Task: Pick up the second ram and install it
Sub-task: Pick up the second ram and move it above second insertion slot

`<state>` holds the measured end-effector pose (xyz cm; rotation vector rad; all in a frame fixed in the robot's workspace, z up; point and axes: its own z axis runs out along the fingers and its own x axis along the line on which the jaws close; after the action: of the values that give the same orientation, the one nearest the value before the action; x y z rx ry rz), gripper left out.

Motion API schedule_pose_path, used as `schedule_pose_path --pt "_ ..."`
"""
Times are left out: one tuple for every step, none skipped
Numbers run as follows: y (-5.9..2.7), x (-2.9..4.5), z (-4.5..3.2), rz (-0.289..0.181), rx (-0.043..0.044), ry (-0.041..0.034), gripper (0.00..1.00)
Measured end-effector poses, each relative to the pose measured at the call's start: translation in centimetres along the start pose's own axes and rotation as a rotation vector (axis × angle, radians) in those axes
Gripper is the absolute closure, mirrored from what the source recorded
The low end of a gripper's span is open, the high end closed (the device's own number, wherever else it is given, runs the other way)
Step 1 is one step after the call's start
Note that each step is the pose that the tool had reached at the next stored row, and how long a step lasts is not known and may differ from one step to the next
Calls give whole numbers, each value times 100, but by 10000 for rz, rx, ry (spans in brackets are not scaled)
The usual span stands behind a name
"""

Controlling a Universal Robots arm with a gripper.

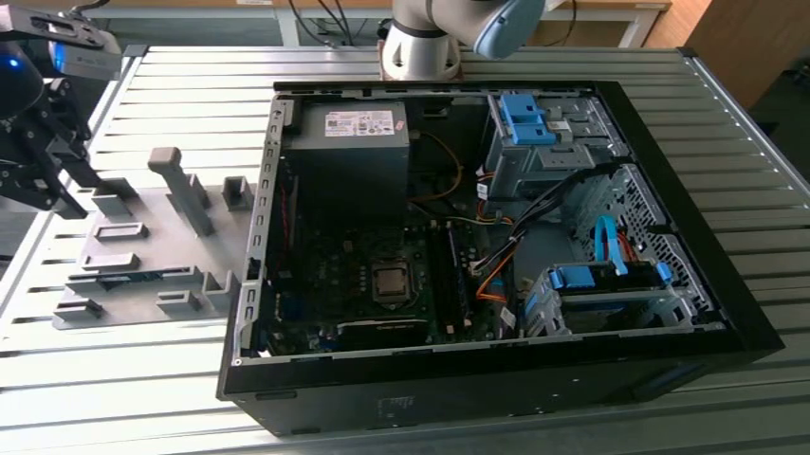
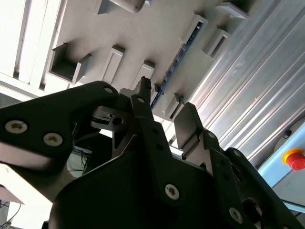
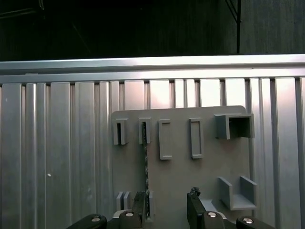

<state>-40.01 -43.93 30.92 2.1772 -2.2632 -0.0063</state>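
Observation:
The second ram is a thin dark-green strip standing on edge in the slotted holders of the grey holder plate. Its edge also shows in the second wrist view and, in the exterior view, low on the plate. My gripper hovers above the plate, open, with nothing between its fingers. One fingertip sits right over the near end of the ram; the other stands off to the side. In the exterior view the gripper hangs at the plate's far-left corner.
An open black computer case lies at the exterior view's right of the plate, with its motherboard, orange cables and blue drive clips. Tall grey holder blocks rise from the plate. A ribbed metal table carries everything.

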Motion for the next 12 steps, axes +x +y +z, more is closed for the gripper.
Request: schedule_pose_path --pt "1 0 10 0 24 0 53" --pt "2 1 19 0 56 1 53" --pt "3 1 29 0 93 -2 53" --pt "3 2 41 0 130 -4 53" --pt "2 2 55 -1 147 -7 53" --pt "3 3 69 -1 152 -6 53" --pt "3 3 84 -1 157 -6 53" --pt "3 3 99 0 163 -6 53" --pt "3 4 113 -1 165 -6 53" --pt "3 4 128 -1 169 -6 53" --pt "3 4 147 0 170 -7 53" --pt "3 6 164 2 170 -6 53"
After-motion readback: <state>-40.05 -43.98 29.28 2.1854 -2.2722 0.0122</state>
